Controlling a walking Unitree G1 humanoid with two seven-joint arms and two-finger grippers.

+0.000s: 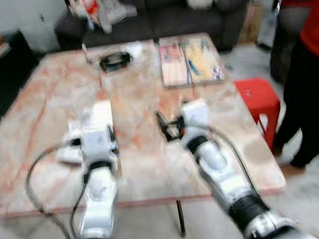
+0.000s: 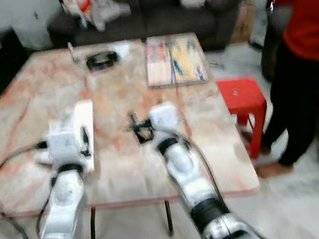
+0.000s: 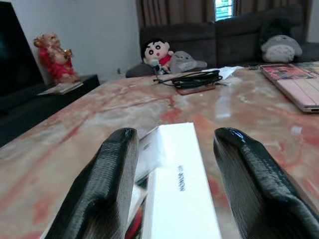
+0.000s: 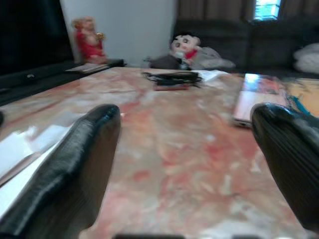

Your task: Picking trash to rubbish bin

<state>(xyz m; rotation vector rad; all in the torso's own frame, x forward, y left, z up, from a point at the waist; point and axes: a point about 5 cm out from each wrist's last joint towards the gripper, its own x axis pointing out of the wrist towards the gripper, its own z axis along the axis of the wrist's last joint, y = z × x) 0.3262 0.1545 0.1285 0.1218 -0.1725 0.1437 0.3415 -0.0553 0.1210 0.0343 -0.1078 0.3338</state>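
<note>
Left wrist view | long white box | left tool agape astride, ungripped

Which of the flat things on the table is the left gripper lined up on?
The white box at the near left, lying between the left gripper's open fingers. The pink laptop and the black cable coil lie farther back.

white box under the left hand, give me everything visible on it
The white box is long, flat and rectangular, cardboard by the look, smooth, with small dark lettering on its top face, too blurred to read. It lies flat on the marbled pink table near the front left edge, partly over other white papers. The left hand is open, one finger on each side of the box; contact cannot be told.
</note>
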